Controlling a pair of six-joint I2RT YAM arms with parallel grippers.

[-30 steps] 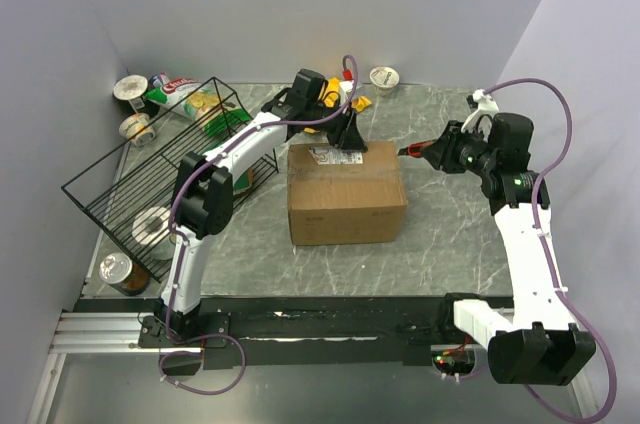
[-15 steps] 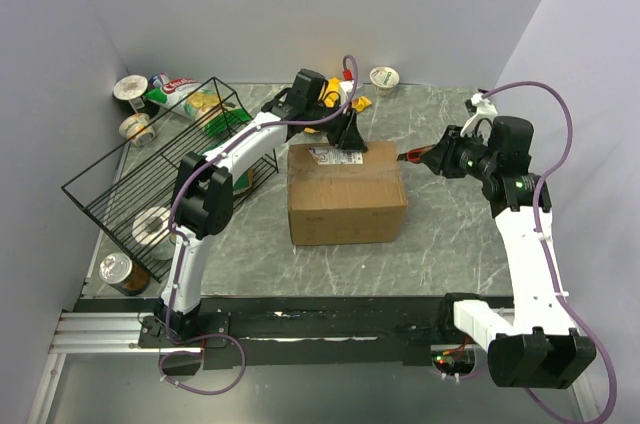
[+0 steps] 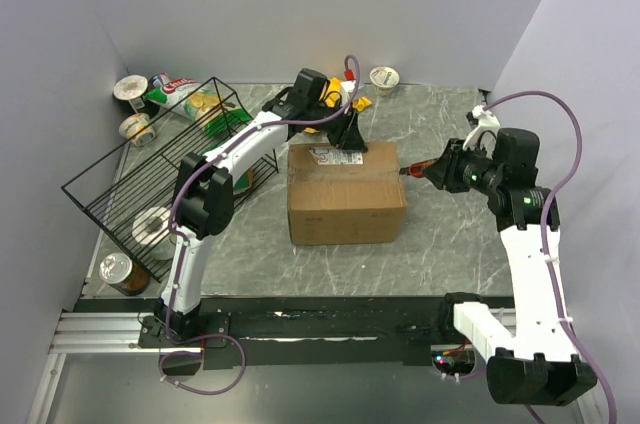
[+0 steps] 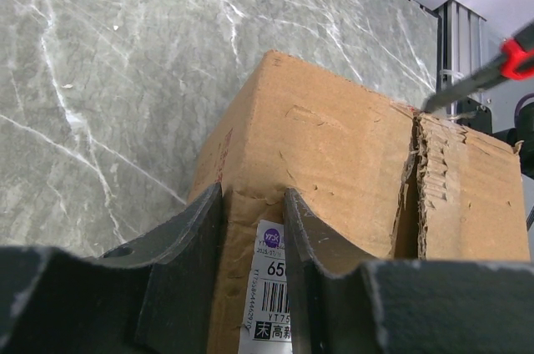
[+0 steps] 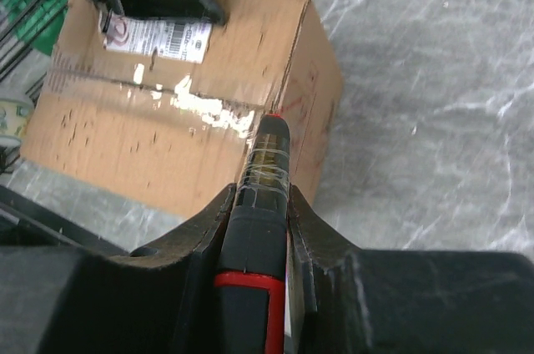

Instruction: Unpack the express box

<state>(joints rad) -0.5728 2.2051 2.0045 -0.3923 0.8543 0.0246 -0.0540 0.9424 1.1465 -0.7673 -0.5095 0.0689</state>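
**Box mid-counter, cutter at its edge**

A wire basket (image 3: 150, 184) lies at the left of the counter (image 3: 450, 239); the box (image 3: 345, 199) sits mid-counter just beside it; the left end effector (image 3: 348, 136), fingers slightly spread, rests on the box's far top edge over the label (image 3: 335, 156); the right end effector (image 3: 438, 170) pinches a cutter (image 5: 260, 204), tip at the box's right top edge by the taped seam

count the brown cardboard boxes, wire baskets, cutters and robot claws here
express box: 1
wire basket: 1
cutter: 1
claws: 2, left claw and right claw
total: 5
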